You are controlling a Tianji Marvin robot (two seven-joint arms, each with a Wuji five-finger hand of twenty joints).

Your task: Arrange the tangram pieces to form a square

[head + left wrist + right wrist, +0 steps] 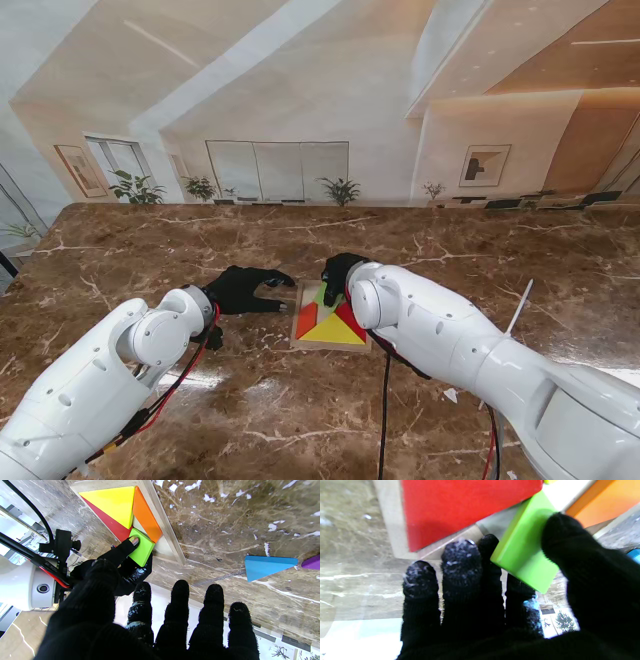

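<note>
right hand [520, 610] clamped on green square [527, 552] over tray [167, 527] | left hand [175, 622] fingers apart, holding nothing

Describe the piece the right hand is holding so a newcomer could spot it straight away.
Start at the wooden tray in the middle of the brown marble table, between the two black-gloved hands. At its far edge, the right hand pinches a lime-green square block, tilted over the tray's rim. It is the only green piece; its neighbours are red, yellow and orange.
</note>
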